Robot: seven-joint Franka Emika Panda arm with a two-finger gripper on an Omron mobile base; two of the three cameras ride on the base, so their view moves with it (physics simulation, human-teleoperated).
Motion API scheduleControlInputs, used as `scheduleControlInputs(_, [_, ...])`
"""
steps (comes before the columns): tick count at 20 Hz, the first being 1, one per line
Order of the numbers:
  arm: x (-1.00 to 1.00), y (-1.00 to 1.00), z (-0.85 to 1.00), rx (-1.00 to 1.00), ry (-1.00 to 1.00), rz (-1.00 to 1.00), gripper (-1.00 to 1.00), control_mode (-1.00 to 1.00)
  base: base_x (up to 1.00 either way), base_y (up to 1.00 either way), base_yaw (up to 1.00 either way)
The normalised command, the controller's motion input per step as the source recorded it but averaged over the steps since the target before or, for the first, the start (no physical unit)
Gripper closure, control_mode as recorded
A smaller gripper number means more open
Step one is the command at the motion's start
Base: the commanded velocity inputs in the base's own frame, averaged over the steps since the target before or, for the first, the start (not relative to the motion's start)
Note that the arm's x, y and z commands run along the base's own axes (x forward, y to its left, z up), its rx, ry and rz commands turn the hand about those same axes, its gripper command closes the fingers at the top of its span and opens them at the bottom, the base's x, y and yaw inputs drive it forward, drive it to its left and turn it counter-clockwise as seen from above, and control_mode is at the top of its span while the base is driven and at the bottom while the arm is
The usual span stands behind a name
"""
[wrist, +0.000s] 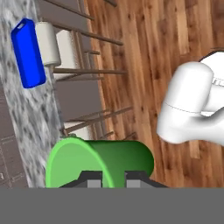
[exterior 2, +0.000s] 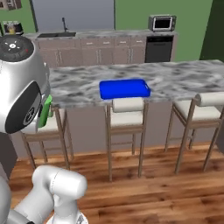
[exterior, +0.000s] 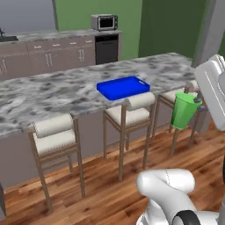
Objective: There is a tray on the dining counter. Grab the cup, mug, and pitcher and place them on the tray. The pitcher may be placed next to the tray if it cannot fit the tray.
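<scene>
My gripper (wrist: 113, 180) is shut on the green cup (wrist: 103, 159), its two dark fingertips pinching the cup's wall at the rim. In the left base view the cup (exterior: 183, 110) hangs tilted in the air in front of the stools, below the dining counter's (exterior: 52, 94) edge, with the gripper (exterior: 198, 105) at its right side. From the right base camera a green sliver of the cup (exterior 2: 45, 111) peeks out behind my arm. The blue tray (exterior: 123, 87) (exterior 2: 124, 89) (wrist: 27, 52) lies bare on the dining counter (exterior 2: 175, 78), near its front edge. The mug and the pitcher are out of view.
Three cream-cushioned stools (exterior: 132, 115) (exterior 2: 124, 116) stand under the counter's front edge, over wooden floor. Brown cabinets with a microwave (exterior: 104, 22) and a black dishwasher (exterior: 107, 48) line the back wall.
</scene>
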Motion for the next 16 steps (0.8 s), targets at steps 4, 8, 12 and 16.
scheduleControlInputs(4, [0.0,0.0,0.0,0.0,0.0,0.0,1.0,1.0,0.52,-0.85,0.41])
scheduleControlInputs(8, [0.0,0.0,0.0,0.0,0.0,0.0,1.0,1.0,0.54,-0.74,0.4])
scheduleControlInputs(12, [0.0,0.0,0.0,0.0,0.0,0.0,1.0,1.0,0.56,-0.82,0.41])
scheduleControlInputs(16, [0.0,0.0,0.0,0.0,0.0,0.0,1.0,1.0,0.63,-0.73,0.37])
